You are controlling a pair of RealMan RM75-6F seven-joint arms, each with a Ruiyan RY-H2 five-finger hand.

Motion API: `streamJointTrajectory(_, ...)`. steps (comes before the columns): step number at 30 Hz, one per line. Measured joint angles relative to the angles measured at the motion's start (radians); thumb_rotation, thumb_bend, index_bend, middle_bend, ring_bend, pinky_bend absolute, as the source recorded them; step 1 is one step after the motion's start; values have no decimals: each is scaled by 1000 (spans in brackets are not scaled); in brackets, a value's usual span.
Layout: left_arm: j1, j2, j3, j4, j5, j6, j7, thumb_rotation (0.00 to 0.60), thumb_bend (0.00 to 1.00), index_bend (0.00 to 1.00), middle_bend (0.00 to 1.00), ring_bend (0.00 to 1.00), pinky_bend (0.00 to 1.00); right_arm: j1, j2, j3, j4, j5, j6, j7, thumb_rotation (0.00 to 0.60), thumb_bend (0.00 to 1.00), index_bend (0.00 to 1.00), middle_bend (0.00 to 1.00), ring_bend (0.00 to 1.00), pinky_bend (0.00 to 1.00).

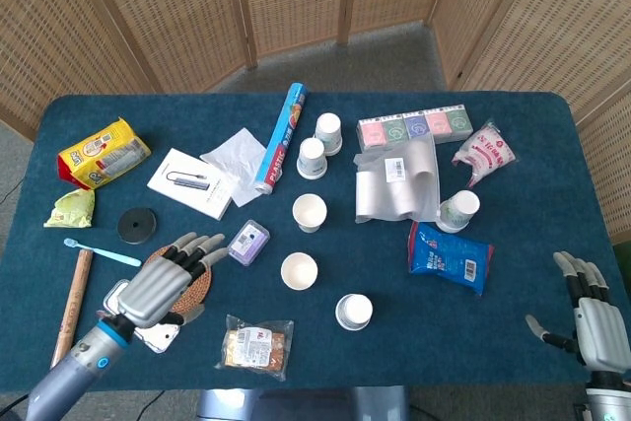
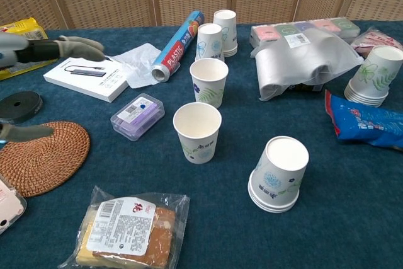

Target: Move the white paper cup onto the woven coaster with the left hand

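Note:
Two upright white paper cups stand mid-table: the nearer cup (image 1: 299, 270) (image 2: 197, 131) and a farther cup (image 1: 309, 211) (image 2: 208, 81). The woven coaster (image 1: 202, 281) (image 2: 41, 155) lies left of them, empty. My left hand (image 1: 163, 283) (image 2: 44, 48) hovers over the coaster with fingers spread, holding nothing; in the head view it hides most of the coaster. It is well left of the nearer cup, not touching it. My right hand (image 1: 595, 317) hangs open at the table's front right edge, seen only in the head view.
A purple case (image 2: 137, 115) lies between coaster and cups. A wrapped snack (image 2: 126, 231), a phone (image 1: 148, 327) and an upturned cup stack (image 2: 279, 174) lie in front. Behind are a white box (image 2: 91, 75), a plastic wrap roll (image 2: 178, 45), more cups (image 2: 217, 33) and a silver bag (image 2: 302, 61).

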Motion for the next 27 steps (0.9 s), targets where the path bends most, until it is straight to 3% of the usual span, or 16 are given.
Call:
streamJointTrajectory(14, -204, -272, -59, 169, -124, -151, 37, 587, 361, 33, 0, 0, 0, 2, -13, 11, 38, 26, -22, 36, 600, 252, 0, 0, 0, 0)
streamJointTrajectory(24, -281, -384, -60, 269, -164, -186, 16, 589, 361, 65, 0, 0, 2, -1, -23, 15, 67, 31, -28, 68, 600, 252, 0, 0, 0, 0)
streamJointTrajectory(27, -296, -407, -56, 293, -167, -188, 7, 597, 361, 93, 0, 0, 65, -3, -25, 15, 75, 32, -29, 76, 600, 252, 0, 0, 0, 0)
